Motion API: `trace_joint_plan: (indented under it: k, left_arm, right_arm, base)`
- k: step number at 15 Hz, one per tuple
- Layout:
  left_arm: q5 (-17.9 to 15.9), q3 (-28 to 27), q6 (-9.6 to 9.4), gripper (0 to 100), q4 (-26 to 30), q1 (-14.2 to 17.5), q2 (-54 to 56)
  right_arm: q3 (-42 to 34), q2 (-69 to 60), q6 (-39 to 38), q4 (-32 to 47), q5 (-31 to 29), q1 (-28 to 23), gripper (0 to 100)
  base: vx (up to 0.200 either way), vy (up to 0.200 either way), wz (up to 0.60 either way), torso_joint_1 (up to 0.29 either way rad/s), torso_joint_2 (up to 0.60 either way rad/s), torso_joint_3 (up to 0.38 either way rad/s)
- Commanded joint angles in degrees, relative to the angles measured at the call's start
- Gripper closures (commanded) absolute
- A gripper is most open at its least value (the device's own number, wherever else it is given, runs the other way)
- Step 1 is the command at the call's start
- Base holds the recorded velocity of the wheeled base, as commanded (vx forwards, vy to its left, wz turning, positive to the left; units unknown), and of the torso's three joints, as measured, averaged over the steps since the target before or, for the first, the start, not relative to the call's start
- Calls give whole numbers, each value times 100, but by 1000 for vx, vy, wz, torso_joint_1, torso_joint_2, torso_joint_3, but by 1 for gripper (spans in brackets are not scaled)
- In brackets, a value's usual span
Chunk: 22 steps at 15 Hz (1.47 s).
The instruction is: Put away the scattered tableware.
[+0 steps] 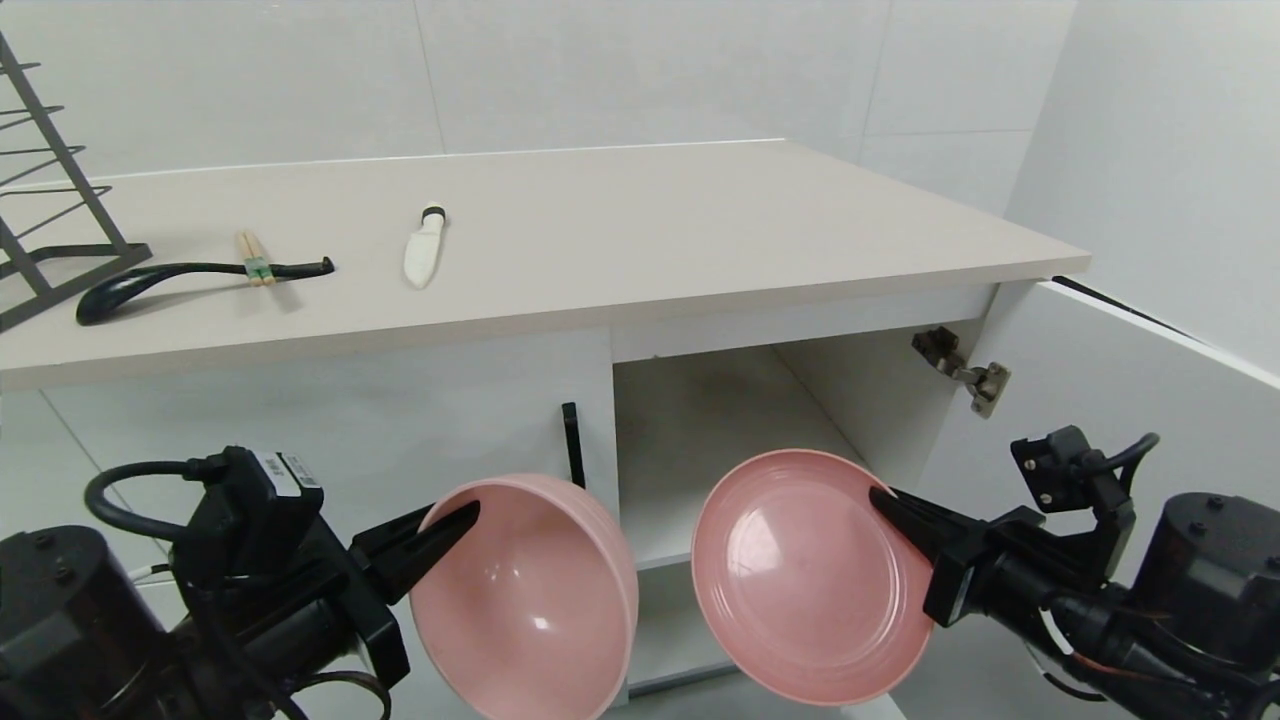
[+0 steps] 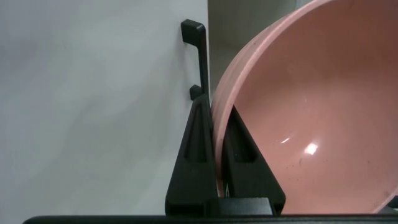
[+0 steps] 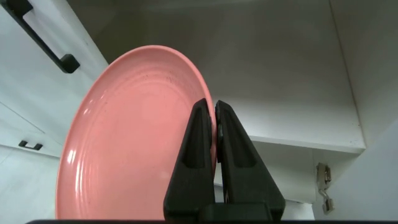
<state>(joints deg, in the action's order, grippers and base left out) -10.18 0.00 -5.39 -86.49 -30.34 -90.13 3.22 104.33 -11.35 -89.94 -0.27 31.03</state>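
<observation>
1. Left pincer (image 1: 458, 518) clamps the pink bowl's (image 1: 530, 610) rim, low before the shut cabinet door (image 1: 400, 420).
2. Right pincer (image 1: 884, 500) grips the pink plate (image 1: 800, 575) before the open cabinet (image 1: 700, 420).
3. Up on the bench (image 1: 700, 220) lie ladle (image 1: 150, 285), chopsticks (image 1: 254, 258), knife (image 1: 424, 248).

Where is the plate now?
Head view, right side: the plate is held by its rim in the right gripper, beside the bowl, before the open cabinet.
</observation>
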Motion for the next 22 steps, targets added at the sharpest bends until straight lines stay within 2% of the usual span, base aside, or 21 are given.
trace_joint_plan:
  k: [1, 5, 9, 18, 22]
  left_arm:
    - [-2, 0, 3, 100, -8, 81, 39]
    - [-2, 0, 3, 100, 36, 46, 21]
    - [-2, 0, 3, 100, 10, 46, 56]
    - [-2, 0, 3, 100, 10, 72, 267]
    - [-2, 0, 3, 100, 1, 72, 267]
  right_arm:
    - [-32, 26, 1, -6, 0, 62, 100]
    - [-76, 545, -183, -6, 0, 53, 100]
    - [258, 1169, -192, -6, 9, 18, 100]
    - [2403, 3199, -219, -6, 9, -729, 100]
    - [2983, 3498, -711, -6, 18, -835, 100]
  base:
    - [0, 0, 0, 0, 0, 0]
    - [0, 0, 0, 0, 0, 0]
    - [0, 0, 0, 0, 0, 0]
    - [0, 0, 0, 0, 0, 0]
    - [0, 0, 0, 0, 0, 0]
